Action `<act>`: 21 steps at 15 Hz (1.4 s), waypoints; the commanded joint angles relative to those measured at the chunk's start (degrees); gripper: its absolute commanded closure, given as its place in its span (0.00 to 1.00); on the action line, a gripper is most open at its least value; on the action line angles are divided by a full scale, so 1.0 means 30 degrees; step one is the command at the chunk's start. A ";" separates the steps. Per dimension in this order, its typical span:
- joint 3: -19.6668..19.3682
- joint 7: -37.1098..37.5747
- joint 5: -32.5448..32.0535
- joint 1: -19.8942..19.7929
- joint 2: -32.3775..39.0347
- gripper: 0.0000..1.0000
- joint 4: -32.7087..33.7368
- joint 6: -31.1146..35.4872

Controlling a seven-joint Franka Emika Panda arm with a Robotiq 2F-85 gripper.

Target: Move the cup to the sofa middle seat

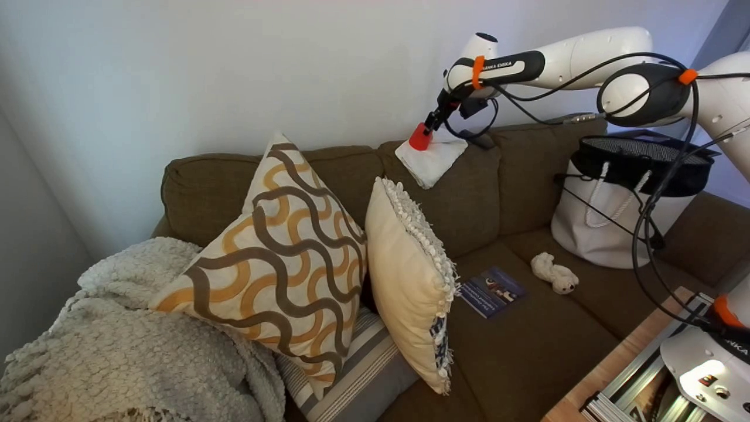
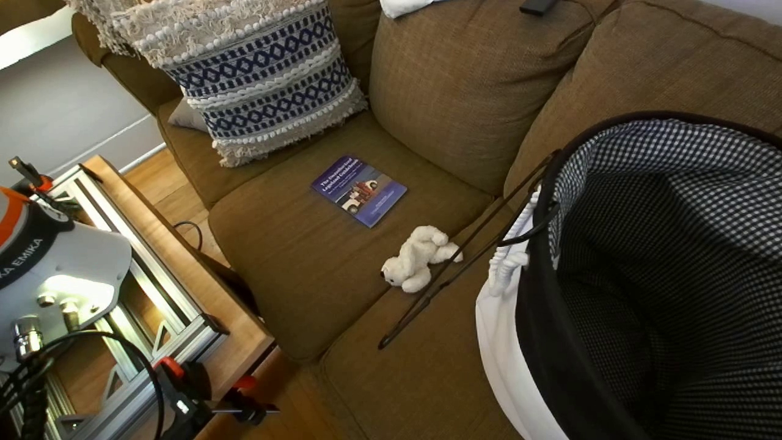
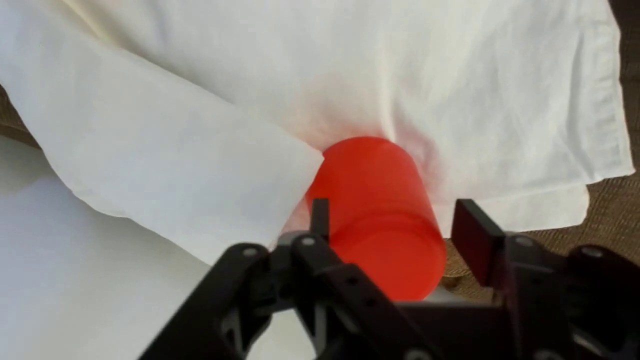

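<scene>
The red cup (image 1: 420,138) stands on a white cloth (image 1: 432,164) on top of the sofa backrest. It looks upside down, its closed end toward my gripper, and also shows in the wrist view (image 3: 375,190). My gripper (image 1: 432,122) is at the cup from above. In the wrist view the gripper (image 3: 392,215) is open, with its fingers on either side of the cup. A gap shows between the right finger and the cup; left contact cannot be told. The sofa middle seat (image 1: 504,346) is below, and also shows in an exterior view (image 2: 287,256). The cup is out of view there.
A purple book (image 2: 360,189) and a white plush toy (image 2: 418,260) lie on the seat. A large basket (image 1: 621,217) stands on the sofa beside them. A fringed pillow (image 1: 407,281) and a patterned pillow (image 1: 287,252) lean opposite. A dark remote (image 2: 537,6) lies on the backrest.
</scene>
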 commanded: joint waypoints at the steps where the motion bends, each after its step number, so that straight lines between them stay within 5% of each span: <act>1: 0.0278 -0.1102 0.0302 -0.0060 0.1650 0.65 0.2514 -0.1168; 4: 0.0201 -0.1289 0.0262 0.0013 0.2091 0.89 0.3265 -0.1750; 5: 0.0172 -0.1366 0.0225 0.0055 0.2168 0.45 0.3400 -0.1963; 7: 0.0098 -0.1300 0.0203 0.0149 0.2307 0.50 0.3719 -0.2197; 14: 0.0394 -0.1468 0.0100 0.0466 0.2858 0.01 0.4723 -0.1544; 21: -0.0278 -0.0734 -0.0418 0.0937 0.3438 0.00 0.5688 -0.0948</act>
